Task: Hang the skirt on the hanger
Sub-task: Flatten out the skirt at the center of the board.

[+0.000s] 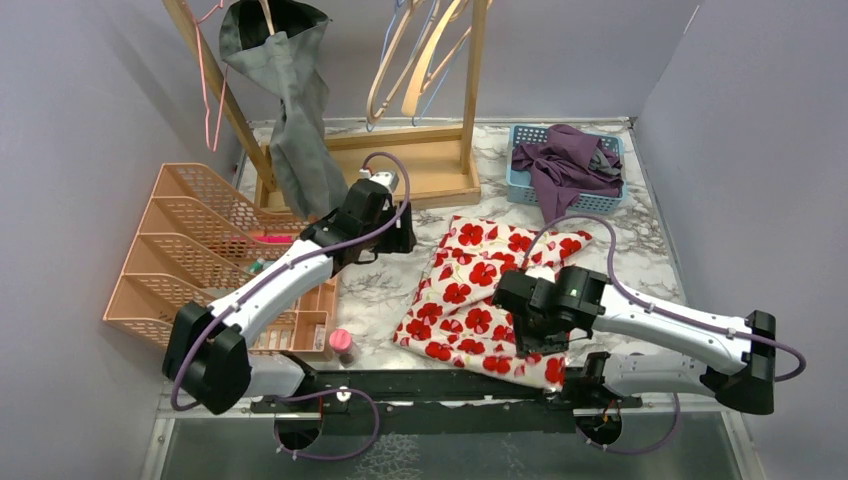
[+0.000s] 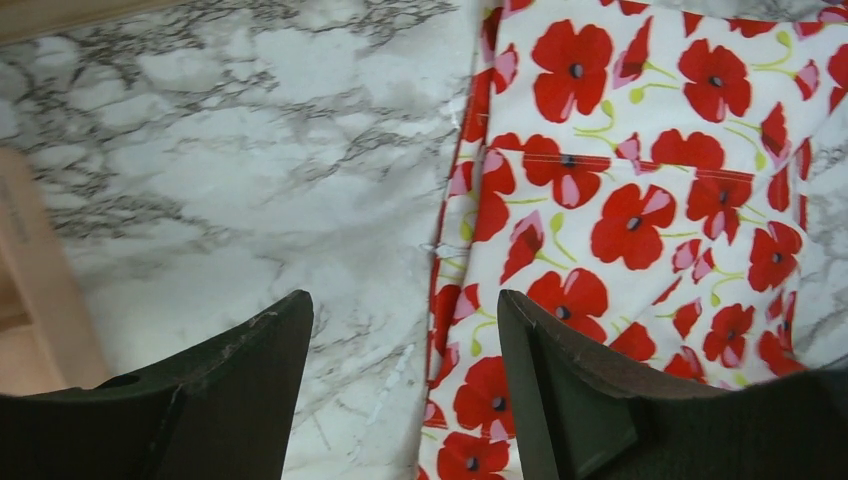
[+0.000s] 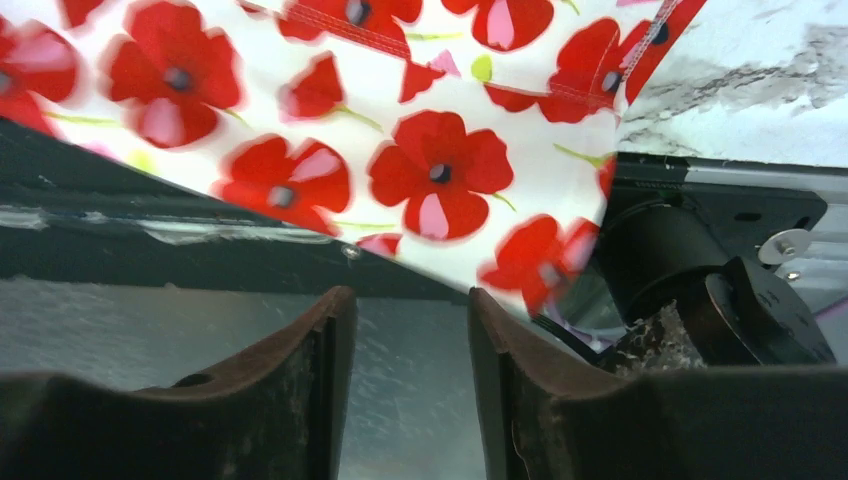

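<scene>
One blue basket point(image 1: 585, 204) holds purple cloth point(image 1: 562, 165) near skirt point(image 1: 470, 285).

Robot lab cell: grey partition walls point(image 1: 70, 120) around a marble-print table point(image 1: 380, 290), black arm-mounting rail point(image 1: 430, 385)

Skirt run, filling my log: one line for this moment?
skirt: flat on table | left gripper: open, above skirt edge | right gripper: open, at near corner

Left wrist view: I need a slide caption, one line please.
Open left gripper poised above the marble table, its fingers straddling the poppy-print skirt edge.
</scene>
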Tool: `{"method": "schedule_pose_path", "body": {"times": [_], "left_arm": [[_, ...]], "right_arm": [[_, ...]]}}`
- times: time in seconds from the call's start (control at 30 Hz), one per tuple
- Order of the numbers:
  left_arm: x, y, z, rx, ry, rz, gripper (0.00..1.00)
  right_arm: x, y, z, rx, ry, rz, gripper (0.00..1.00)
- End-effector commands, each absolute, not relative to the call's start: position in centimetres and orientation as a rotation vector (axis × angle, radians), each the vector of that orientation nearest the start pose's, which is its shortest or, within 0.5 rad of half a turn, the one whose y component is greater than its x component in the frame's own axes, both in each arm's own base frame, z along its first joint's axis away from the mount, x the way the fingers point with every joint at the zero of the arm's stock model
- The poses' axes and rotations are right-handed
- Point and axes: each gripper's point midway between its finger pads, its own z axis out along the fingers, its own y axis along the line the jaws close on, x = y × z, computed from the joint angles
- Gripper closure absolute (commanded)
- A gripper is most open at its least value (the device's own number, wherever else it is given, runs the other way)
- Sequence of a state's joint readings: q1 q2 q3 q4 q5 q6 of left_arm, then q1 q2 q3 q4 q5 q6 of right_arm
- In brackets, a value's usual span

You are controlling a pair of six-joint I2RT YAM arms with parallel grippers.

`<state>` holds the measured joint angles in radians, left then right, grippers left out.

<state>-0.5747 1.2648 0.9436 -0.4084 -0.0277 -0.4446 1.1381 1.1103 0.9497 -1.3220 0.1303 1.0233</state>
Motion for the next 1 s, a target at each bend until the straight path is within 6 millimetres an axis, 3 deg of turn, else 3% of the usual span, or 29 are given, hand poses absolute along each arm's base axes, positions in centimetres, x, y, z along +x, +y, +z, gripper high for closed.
{"method": "schedule_pose_path", "body": {"times": [0.0,0.1,0.23,0.37,0.53,0.7,0.83,0.97], "left_arm": [[30.6,-24.4,17.2,0.203,2.281,-0.696,0.29],[31.7,-25.7,16.9,0.216,2.274,-0.729,0.29],[32.9,-27.6,16.1,0.234,2.278,-0.782,0.29],[34.0,-29.7,14.9,0.240,2.272,-0.827,0.33],[35.3,-33.1,13.2,0.264,2.258,-0.903,0.36],[37.8,-34.5,10.9,0.230,2.275,-0.828,0.37],[39.8,-34.3,9.1,0.180,2.288,-0.723,0.37],[40.6,-34.9,7.6,0.172,2.314,-0.714,0.37]], "right_arm": [[8.2,14.5,14.8,0.025,2.803,0.040,0.42],[12.1,16.1,16.6,0.045,2.640,0.057,0.32],[18.5,18.2,16.6,0.094,2.579,0.190,0.31],[24.5,16.4,14.6,0.224,2.531,0.267,0.34],[29.4,12.3,11.3,0.455,2.510,0.281,0.35],[31.4,9.8,8.7,0.568,2.494,0.276,0.36],[31.2,9.5,7.1,0.574,2.524,0.263,0.36],[31.1,9.0,6.3,0.584,2.523,0.249,0.36]]}}
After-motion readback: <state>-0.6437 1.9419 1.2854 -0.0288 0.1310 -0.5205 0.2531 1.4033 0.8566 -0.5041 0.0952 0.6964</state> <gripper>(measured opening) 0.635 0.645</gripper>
